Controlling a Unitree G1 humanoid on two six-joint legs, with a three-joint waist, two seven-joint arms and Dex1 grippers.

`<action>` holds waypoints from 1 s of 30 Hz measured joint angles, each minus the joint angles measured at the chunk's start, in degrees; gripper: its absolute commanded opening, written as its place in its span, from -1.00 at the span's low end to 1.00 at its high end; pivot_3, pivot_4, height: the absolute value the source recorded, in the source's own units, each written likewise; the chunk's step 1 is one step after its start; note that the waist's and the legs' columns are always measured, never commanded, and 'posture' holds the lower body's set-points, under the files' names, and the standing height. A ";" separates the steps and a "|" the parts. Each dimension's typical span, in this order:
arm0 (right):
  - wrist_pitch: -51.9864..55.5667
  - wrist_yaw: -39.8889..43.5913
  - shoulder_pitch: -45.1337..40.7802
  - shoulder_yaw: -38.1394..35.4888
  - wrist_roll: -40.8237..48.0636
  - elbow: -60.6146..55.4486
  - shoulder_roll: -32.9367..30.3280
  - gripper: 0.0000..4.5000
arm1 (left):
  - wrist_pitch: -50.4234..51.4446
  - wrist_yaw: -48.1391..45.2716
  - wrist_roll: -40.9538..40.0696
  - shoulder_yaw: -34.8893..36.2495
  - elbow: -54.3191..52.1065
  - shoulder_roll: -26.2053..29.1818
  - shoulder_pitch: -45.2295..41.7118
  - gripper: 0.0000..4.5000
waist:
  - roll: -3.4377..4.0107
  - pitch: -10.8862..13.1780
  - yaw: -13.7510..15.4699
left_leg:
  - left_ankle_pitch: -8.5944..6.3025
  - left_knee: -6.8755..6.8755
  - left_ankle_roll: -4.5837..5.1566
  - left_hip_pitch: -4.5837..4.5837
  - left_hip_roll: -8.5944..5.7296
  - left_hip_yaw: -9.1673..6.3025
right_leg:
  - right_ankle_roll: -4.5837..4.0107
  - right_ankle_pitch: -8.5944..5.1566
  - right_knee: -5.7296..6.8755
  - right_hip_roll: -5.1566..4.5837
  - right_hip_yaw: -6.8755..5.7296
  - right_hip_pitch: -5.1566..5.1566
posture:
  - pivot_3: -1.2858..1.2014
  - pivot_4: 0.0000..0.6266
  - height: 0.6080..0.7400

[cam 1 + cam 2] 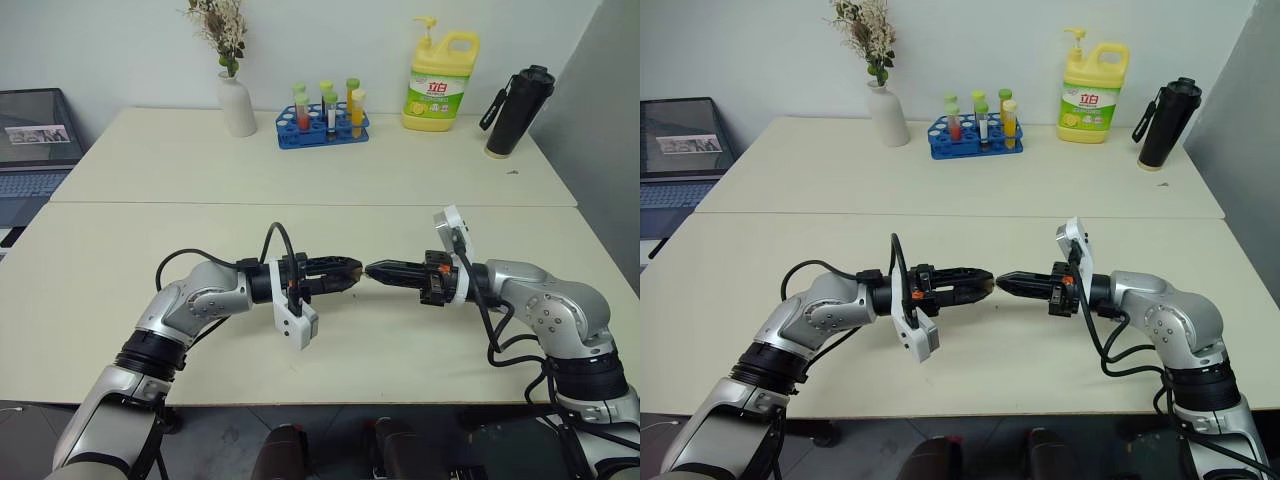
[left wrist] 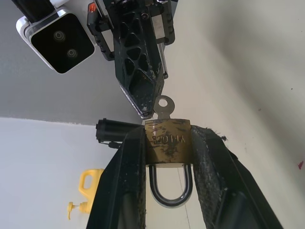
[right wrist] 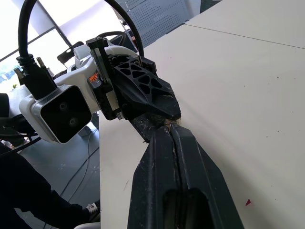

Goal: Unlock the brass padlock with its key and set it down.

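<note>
**Key inserted, lock not yet turned**

The padlock (image 2: 167, 142) sits clamped between the fingers of the left tool (image 1: 342, 273), held level above the bench (image 1: 330, 180), its shackle (image 2: 168, 188) pointing back toward the wrist and seated in the body. The key (image 2: 162, 107) is already in the keyhole, its ring head sticking out toward the right tool (image 1: 376, 271), which meets the left tip to tip at mid-bench. The right tool's fingers are pressed together, and in the left wrist view their tips come up to the edge of the key head; whether they have hold of it, and how firmly, I cannot tell.

Judged from this: pickup and insertion are done. Left to do: turn the key, free the shackle, and set the padlock down on the bench. The bottles and vase at twelve o'clock stand well apart.
</note>
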 measured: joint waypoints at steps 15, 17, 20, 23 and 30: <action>-2.15 1.26 -0.32 0.72 -2.02 0.41 -0.68 -0.15 | 1.20 0.00 -0.01 0.00 -0.29 0.02 0.83 -0.57 | 0.00 0.00 0.00 | 0.00 0.00 0.00 0.00 0.00 0.00 | 0.00 0.00 0.00 0.00 0.00 0.00 | 0.03 -0.52 1.00; -2.06 1.27 -0.32 1.01 -2.02 0.42 -0.68 -0.15 | 1.25 0.00 -0.01 0.00 -0.31 0.02 0.83 -0.57 | 0.00 0.00 0.00 | 0.00 0.00 0.00 0.00 0.00 0.00 | 0.00 0.00 0.00 0.00 0.00 0.00 | 0.03 -0.52 1.00; -2.03 1.33 -0.32 1.94 -2.26 0.51 -0.68 -0.15 | 1.49 0.00 -0.03 0.00 -0.84 0.01 0.83 -0.57 | 0.00 0.00 0.00 | 0.00 0.00 0.00 0.00 0.00 0.00 | 0.00 0.00 0.00 0.00 0.00 0.00 | 0.03 -0.52 1.00; -2.00 1.33 -0.32 2.18 -2.59 0.62 -0.66 -0.15 | 1.99 0.00 -0.05 0.00 -1.63 0.01 0.83 -0.57 | 0.00 0.00 0.00 | 0.00 0.00 0.00 0.00 0.00 0.00 | 0.00 0.00 0.00 0.00 0.01 0.00 | 0.03 -0.52 1.00; -1.86 1.33 -0.32 2.23 -2.59 0.68 -0.36 -0.31 | 2.22 0.00 -0.05 0.00 -1.70 0.01 0.84 -0.57 | 0.00 0.00 0.00 | 0.00 0.00 0.00 0.00 0.00 0.00 | 0.01 0.00 0.00 0.00 0.00 0.00 | 0.03 -0.52 1.00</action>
